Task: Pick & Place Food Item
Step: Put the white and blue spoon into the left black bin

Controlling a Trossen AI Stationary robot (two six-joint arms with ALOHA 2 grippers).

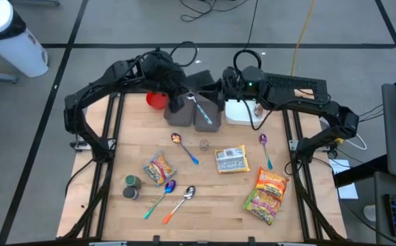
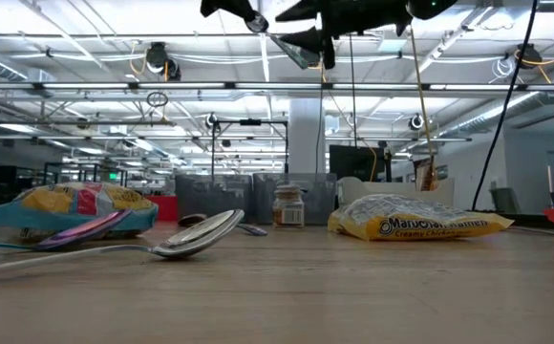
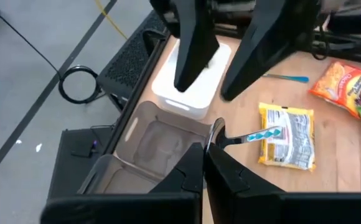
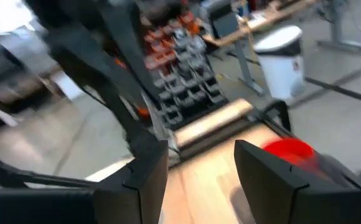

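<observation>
Left gripper (image 1: 186,98) closed on a spoon (image 1: 205,113), held over the grey bins (image 1: 196,109) at the table's far edge. Right gripper (image 1: 231,91) beside it near the white container (image 1: 242,113), fingers parted, nothing between them. On the table: noodle packet (image 1: 231,159), snack bag (image 1: 267,195), second snack bag (image 1: 159,168).

Low view: both grippers high above the table; noodle packet (image 2: 418,220) lies flat on the wood.

Left wrist view: fingers (image 3: 227,177) pinch the spoon (image 3: 246,137) by its bowl end above a grey bin (image 3: 152,146).

Right wrist view: fingers (image 4: 264,177) apart, empty; red cup (image 4: 288,152) beyond.
</observation>
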